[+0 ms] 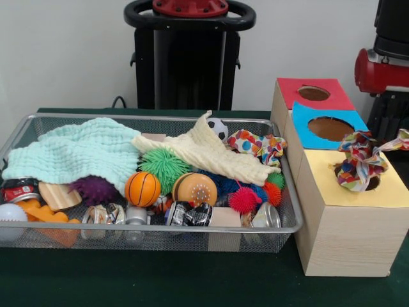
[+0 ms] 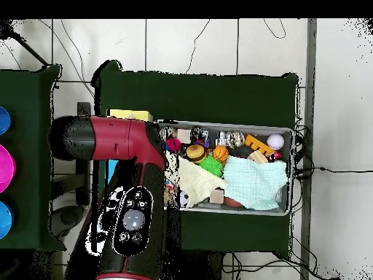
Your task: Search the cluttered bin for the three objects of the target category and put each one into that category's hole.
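Observation:
A colourful patterned cloth (image 1: 359, 160) sits bunched in the hole of the yellow-topped box section (image 1: 390, 192), one end trailing off to the right. In the wire bin (image 1: 153, 240) lie a mint green cloth (image 1: 77, 153), a cream cloth (image 1: 204, 150) and a polka-dot cloth (image 1: 255, 146) at the back right. From above, the mint cloth (image 2: 253, 182) and cream cloth (image 2: 197, 179) show in the bin (image 2: 291, 171). The red and black arm (image 2: 131, 182) covers the box; only its yellow corner (image 2: 131, 114) and a bit of its blue top show. The gripper is hidden from above but partly shows at right in the front view.
The wooden box also has a red-topped hole (image 1: 313, 93) and a blue-topped hole (image 1: 330, 128). The bin holds an orange basketball (image 1: 142, 188), spiky balls (image 1: 165, 167), cans (image 1: 19, 189), wooden blocks (image 1: 59, 196) and a soccer ball (image 1: 218, 128). An arm part (image 1: 380, 70) stands at right.

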Action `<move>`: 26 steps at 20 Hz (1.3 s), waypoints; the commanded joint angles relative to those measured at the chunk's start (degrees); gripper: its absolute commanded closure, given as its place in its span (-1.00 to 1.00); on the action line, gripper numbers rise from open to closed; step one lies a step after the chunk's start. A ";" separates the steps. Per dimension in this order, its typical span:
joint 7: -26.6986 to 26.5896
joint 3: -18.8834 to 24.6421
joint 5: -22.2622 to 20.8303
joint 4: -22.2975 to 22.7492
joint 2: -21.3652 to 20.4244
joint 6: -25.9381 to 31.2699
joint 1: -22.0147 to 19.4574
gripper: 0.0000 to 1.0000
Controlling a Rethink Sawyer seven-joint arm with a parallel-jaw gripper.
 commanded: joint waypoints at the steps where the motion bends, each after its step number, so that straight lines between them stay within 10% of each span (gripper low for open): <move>1: 15.91 0.99 1.78 3.38 2.02 -2.15 -0.24 1.00; 26: 16.91 0.17 3.10 6.25 0.74 -3.16 1.57 1.00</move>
